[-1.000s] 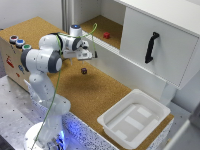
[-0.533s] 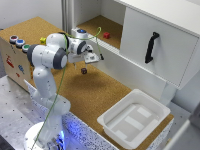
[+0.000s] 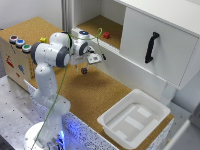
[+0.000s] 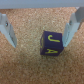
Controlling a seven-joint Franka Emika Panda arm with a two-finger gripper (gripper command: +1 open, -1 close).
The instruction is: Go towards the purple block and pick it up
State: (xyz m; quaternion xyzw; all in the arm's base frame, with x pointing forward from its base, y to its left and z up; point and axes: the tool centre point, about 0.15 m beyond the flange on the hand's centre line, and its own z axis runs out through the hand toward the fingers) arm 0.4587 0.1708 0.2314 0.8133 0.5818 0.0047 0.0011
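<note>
Gripper [image 4: 41, 31] has moved down over the purple block [image 4: 51, 43] since a second ago, fingers spread wide, block off-centre between them on the cork surface [image 3: 100, 95], grasp not yet made

A cork-covered counter [image 3: 95, 92] is seen beside a white cabinet [image 3: 160, 42] with a black handle [image 3: 150, 47]; a white tray [image 3: 134, 120] is placed on the counter

A white tray [image 3: 134, 120] sits on the cork table [image 3: 95, 95].
</note>
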